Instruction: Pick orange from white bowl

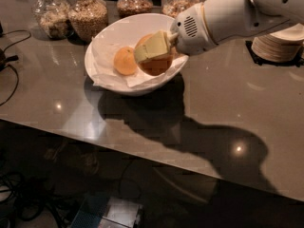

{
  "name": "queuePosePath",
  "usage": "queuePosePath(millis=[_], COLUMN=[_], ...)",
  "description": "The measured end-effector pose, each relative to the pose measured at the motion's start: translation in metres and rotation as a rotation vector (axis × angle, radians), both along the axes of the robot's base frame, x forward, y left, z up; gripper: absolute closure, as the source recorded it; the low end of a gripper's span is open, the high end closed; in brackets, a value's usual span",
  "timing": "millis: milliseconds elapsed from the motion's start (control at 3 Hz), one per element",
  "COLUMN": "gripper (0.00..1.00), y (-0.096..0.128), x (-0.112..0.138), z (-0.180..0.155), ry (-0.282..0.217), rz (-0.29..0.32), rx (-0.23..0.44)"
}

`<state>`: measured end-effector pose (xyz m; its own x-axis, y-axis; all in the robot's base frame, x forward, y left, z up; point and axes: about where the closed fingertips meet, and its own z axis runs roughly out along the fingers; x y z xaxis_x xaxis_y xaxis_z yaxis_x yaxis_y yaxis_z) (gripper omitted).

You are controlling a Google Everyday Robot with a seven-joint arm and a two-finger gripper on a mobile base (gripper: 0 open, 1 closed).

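Note:
The white bowl stands on the grey table, lined with crumpled white paper. Two oranges are in view. One orange lies on the paper in the bowl's middle. The other orange sits between my gripper's pale yellow fingers, over the bowl's right side. My gripper reaches in from the upper right on the white arm and is shut on that orange. Whether this orange still touches the paper is hidden by the bowl's rim.
Several glass jars of grains stand behind the bowl along the table's back. A stack of pale plates sits at the right under the arm. A black cable lies at the left. The table's front edge runs diagonally below.

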<state>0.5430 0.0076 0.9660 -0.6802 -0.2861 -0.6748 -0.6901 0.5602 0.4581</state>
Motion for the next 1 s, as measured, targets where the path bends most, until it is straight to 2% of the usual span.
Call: queuePosePath(millis=[333,667,1000], gripper=[1.0,1.0,1.0], y=[0.0,-0.003,-0.01], x=[0.0,-0.008,-0.034], z=[0.0,0.022,0.057], ry=[0.0,-0.001,-0.02], rz=[0.0,0.065,0.185], rx=[0.0,0.056,0.15])
